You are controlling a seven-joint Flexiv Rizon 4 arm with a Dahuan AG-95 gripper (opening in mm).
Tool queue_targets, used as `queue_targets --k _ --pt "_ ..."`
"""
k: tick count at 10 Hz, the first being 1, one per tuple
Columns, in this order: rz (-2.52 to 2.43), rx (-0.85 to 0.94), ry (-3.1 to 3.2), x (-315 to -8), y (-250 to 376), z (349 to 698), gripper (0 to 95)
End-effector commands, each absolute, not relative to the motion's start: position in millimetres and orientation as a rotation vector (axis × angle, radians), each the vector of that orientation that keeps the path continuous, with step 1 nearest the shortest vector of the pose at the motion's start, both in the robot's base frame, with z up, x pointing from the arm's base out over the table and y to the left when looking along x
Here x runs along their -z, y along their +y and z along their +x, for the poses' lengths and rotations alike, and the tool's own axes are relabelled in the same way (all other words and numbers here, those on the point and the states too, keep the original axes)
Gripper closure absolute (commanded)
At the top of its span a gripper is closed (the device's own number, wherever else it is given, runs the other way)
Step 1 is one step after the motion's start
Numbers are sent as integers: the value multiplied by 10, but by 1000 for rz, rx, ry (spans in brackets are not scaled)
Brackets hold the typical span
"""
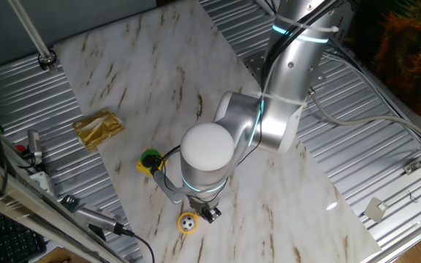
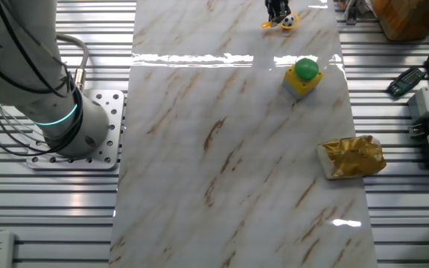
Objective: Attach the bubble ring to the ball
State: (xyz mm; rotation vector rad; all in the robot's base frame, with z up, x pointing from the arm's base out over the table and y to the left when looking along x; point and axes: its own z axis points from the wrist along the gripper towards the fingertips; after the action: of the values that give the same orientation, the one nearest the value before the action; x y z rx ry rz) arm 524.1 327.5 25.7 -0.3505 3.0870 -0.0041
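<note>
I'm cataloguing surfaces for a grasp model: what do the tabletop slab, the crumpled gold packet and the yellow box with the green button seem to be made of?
The tabletop slab looks like polished marble or a marble-print laminate: white with brown veins and glare streaks. The crumpled gold packet looks like metallic foil: creased and shiny. The yellow box with the green button looks like moulded plastic, smooth and evenly coloured.

Marble-patterned board (image 2: 229, 149) on ribbed metal table (image 2: 408, 223) — glare streaks across it.
</note>
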Motion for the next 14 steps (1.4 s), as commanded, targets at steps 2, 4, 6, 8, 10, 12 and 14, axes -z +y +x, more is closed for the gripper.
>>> queue_targets --k 2,4,6,8,10,12,14 --pt "-352 6 3099 -243 3279 5244 950" --pt "-351 9 3103 -231 3284 5247 950" --pt "-351 11 3105 -225 3286 5250 950" --pt "-352 13 3108 -219 3287 5251 950" --pt "-356 15 3107 -210 3287 5253 950" --pt "-356 15 3107 -204 3287 5255 950" --pt "-358 17 3107 -194 3285 5258 950"
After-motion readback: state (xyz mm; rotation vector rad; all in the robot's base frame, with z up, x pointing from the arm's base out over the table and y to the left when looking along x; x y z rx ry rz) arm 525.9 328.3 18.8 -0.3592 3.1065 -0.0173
